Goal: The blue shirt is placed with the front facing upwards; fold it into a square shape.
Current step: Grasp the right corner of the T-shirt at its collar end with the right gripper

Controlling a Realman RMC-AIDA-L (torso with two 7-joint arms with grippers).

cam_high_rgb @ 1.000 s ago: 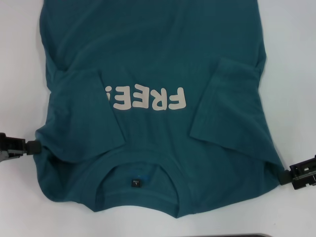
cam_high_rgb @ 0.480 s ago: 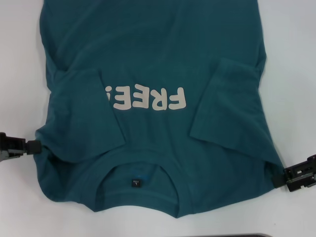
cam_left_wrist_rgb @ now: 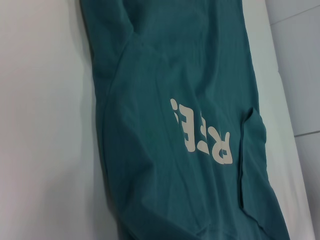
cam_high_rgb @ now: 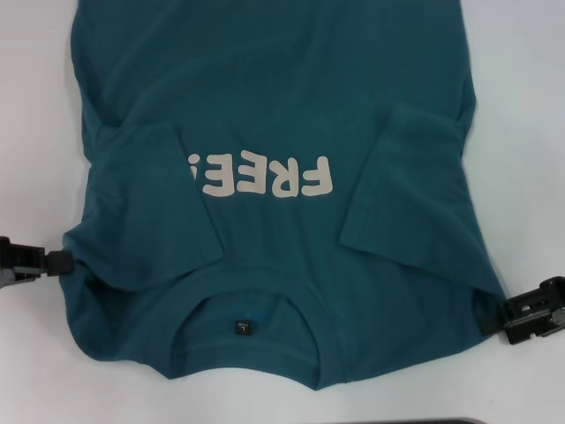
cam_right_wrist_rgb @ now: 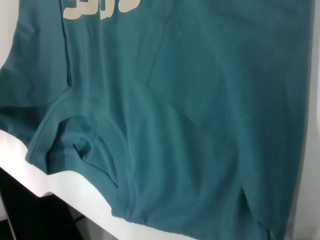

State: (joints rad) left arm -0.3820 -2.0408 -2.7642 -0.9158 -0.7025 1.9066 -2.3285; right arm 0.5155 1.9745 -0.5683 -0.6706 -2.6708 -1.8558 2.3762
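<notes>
**Blue shirt flat on the table, a gripper at each shoulder edge**

The blue shirt lies spread front-up on the white table, its collar nearest the robot and its body running away toward the far edge of the head view. The off-white letters "FREE!" read upside down from the robot's side. Both short sleeves are folded inward onto the chest: the left sleeve lies over the cloth just beside the exclamation mark, and the right sleeve lies over the cloth beside the "F". A small black neck tag shows inside the collar opening.

The left gripper sits at the shirt's left shoulder edge, low over the table, its black tip touching the fabric where the cloth bunches into a small wrinkle. The right gripper sits at the right shoulder edge, its tip meeting the cloth at the corner below the folded sleeve. (The right one's fingers are open; whether the left one's shut fingers are pinched on the fabric or merely pressed against it cannot be told; the tips are too dark and partly hidden by the cloth.)

The left wrist view looks along the shirt with part of the lettering and one folded sleeve in sight. The right wrist view shows the collar and the cloth around it, lying slightly rumpled.
</notes>
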